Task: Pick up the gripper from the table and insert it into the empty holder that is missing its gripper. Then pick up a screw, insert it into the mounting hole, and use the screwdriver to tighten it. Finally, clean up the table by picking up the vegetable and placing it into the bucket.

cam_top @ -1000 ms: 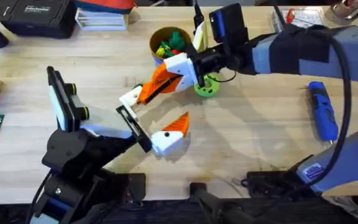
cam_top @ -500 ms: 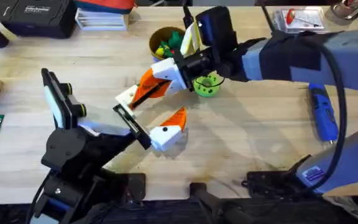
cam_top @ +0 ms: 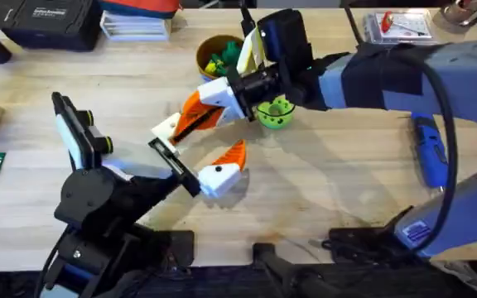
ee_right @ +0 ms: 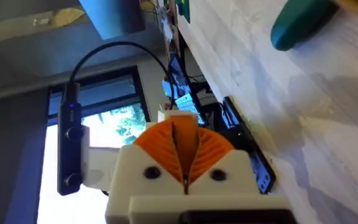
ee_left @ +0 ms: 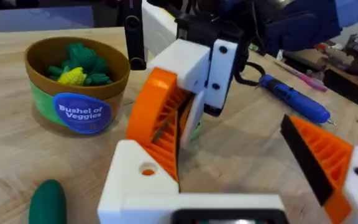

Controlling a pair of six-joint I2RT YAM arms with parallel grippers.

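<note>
**Right gripper closed on the orange finger in the holder, bucket partly filled**

The bucket [cam_top: 201, 56] stands at the far middle of the table. Its wall carries a round blue label reading "Bushel of Veggies". Inside lie green toy vegetables and a yellow one, piled below the rim. The vegetable [ee_left: 47, 202] is outside it, lying on the bare wood close to the holder [cam_top: 166, 128].

The right gripper [cam_top: 190, 120] reaches in from the right. Its two orange pads are closed on an orange gripper finger seen between them, and its tip is right at the holder. The left gripper [cam_top: 199, 145] stands spread wide, with the holder on its far side and an orange-padded finger [cam_top: 224, 168] on its near side.

A bright green disc [cam_top: 273, 112] sits just right of the bucket. The screwdriver [cam_top: 429, 153] lies well apart at the right side of the table
</note>
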